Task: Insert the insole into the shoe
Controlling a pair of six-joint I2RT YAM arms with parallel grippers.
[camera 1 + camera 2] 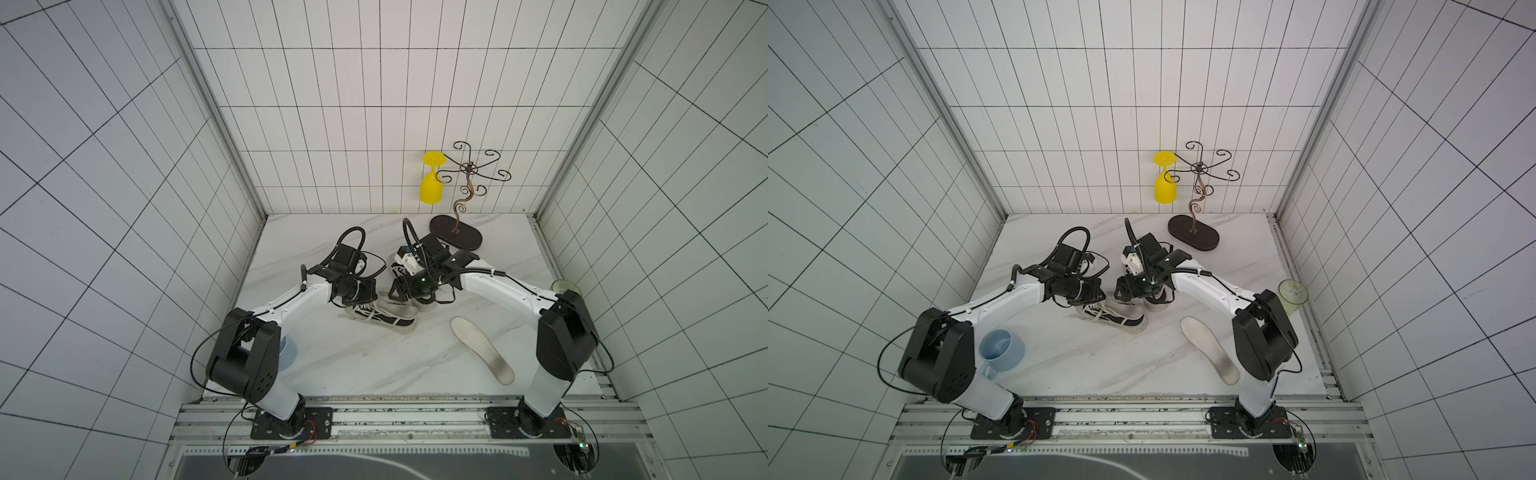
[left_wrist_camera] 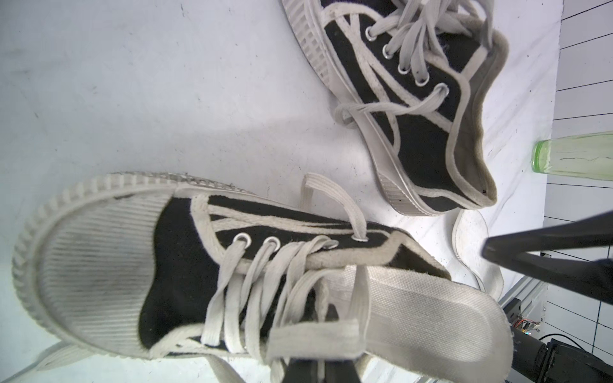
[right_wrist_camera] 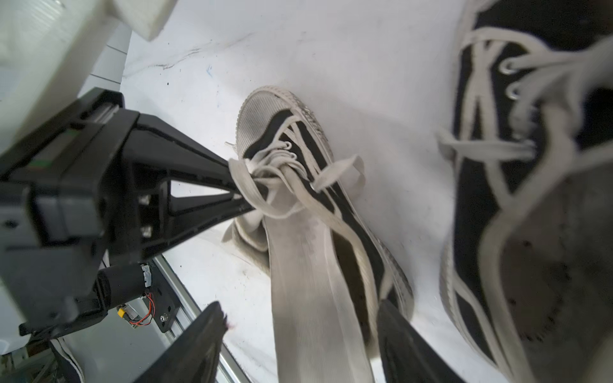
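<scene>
A black-and-white sneaker, the shoe (image 1: pixel 386 320) (image 2: pixel 99 258), lies on the marble table between both arms. A white insole (image 2: pixel 431 315) (image 3: pixel 308 298) has its front end inside this shoe and its heel end sticking out of the opening. My left gripper (image 2: pixel 323 368) (image 3: pixel 245 185) is shut on the shoe's laces at the tongue. At the heel, my right gripper (image 3: pixel 298 331) stands open, one finger on each side of the protruding insole. A second loose insole (image 1: pixel 482 349) (image 1: pixel 1210 351) lies flat near the right arm's base.
A second matching sneaker (image 2: pixel 424 132) (image 3: pixel 481 199) lies just beyond, partly under the right arm. A wire rack (image 1: pixel 455 237) holding a yellow glass (image 1: pixel 430 187) stands at the back. A blue mug (image 1: pixel 1000 347) sits front left, a green cup (image 1: pixel 1292 295) far right.
</scene>
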